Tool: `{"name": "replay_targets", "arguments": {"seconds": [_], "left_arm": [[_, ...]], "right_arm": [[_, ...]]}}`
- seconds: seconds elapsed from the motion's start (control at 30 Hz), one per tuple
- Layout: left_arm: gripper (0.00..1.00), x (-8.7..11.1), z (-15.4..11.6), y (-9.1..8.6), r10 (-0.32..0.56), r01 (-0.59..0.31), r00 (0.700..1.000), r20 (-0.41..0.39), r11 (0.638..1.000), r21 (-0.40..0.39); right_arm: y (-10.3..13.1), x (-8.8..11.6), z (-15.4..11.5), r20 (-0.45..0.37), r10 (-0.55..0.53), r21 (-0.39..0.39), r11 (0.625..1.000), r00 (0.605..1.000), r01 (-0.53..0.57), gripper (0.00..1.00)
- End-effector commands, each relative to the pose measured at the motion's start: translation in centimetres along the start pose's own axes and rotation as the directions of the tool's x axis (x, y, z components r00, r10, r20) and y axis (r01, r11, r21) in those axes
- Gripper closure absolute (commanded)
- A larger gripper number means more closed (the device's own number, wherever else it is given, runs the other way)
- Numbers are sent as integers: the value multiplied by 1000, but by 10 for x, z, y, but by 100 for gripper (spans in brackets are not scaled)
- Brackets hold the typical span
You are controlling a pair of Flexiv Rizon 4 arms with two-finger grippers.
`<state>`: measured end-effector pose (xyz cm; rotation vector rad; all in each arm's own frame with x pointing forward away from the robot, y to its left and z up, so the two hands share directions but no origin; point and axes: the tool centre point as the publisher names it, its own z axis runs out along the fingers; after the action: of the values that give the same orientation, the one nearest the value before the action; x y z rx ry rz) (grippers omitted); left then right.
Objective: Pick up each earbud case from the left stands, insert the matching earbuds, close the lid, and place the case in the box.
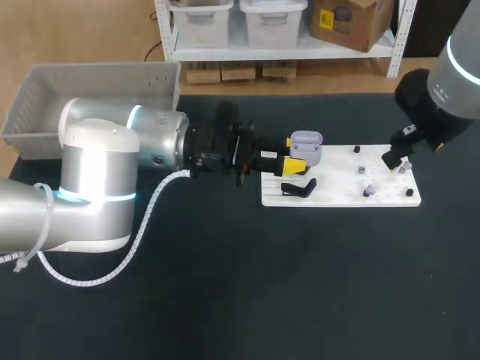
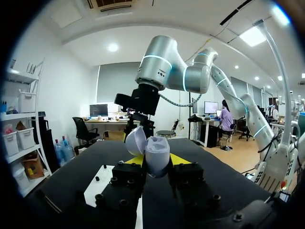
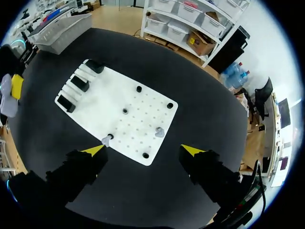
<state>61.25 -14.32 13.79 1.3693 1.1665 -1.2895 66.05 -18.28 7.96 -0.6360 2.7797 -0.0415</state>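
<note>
**Left arm holds the open case over the board; right arm hangs spread above the far end**

The black table (image 1: 225, 300) fills the head view. My left arm (image 1: 112, 165) enters from the left edge and lies nearly level across the middle of the frame, wrist pointing right. My right arm (image 1: 450, 67) drops in from the upper right corner, forearm angled down toward the right end of the white board (image 1: 337, 196). The grey box (image 1: 45, 97) sits in the upper left, right beside my left arm.

The left gripper (image 1: 295, 162) is over the board's left end, its fingers clamped on the lavender earbud case (image 1: 306, 145). The right gripper (image 1: 396, 159) hovers over the board's right end.

The head view shows the case's mouth. The left wrist view shows it too: the earbud case (image 2: 157, 153) stands upright between the yellow tips of the left gripper (image 2: 157, 160), lid swung open, with the right arm (image 2: 167, 64) ahead of it.

The right wrist view shows the right gripper (image 3: 143, 150) spread wide and holding nothing, directly above the board (image 3: 114, 102). A pale earbud (image 3: 159, 132) rests on the board between the fingers, and another (image 3: 105, 140) sits just beside one tip. Three black stands (image 3: 80, 85) line the board's far end.
</note>
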Motion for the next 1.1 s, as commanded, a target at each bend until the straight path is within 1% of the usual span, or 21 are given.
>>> {"name": "replay_targets", "arguments": {"seconds": [0.03,0.7,0.73,0.8,0.9,1.1], "left_arm": [[100,0,0,0,1,-1,1000,0,1000,-3],[100,0,0,0,1,-1,1000,0,1000,-3],[100,0,0,0,1,-1,1000,0,1000,-3],[100,0,0,0,1,-1,1000,0,1000,-3],[100,0,0,0,1,-1,1000,0,1000,-3],[100,0,0,0,1,-1,1000,0,1000,-3]], "right_arm": [[-3,2,3,61,35,54,998,998,-39,0],[-3,2,3,61,35,54,998,998,-39,0],[-1,0,3,49,22,64,998,999,-25,0],[0,0,6,33,24,42,999,999,-25,0],[0,3,13,-3,22,36,999,1000,-22,0],[2,0,24,-23,2,21,1000,1000,-2,0]]}}
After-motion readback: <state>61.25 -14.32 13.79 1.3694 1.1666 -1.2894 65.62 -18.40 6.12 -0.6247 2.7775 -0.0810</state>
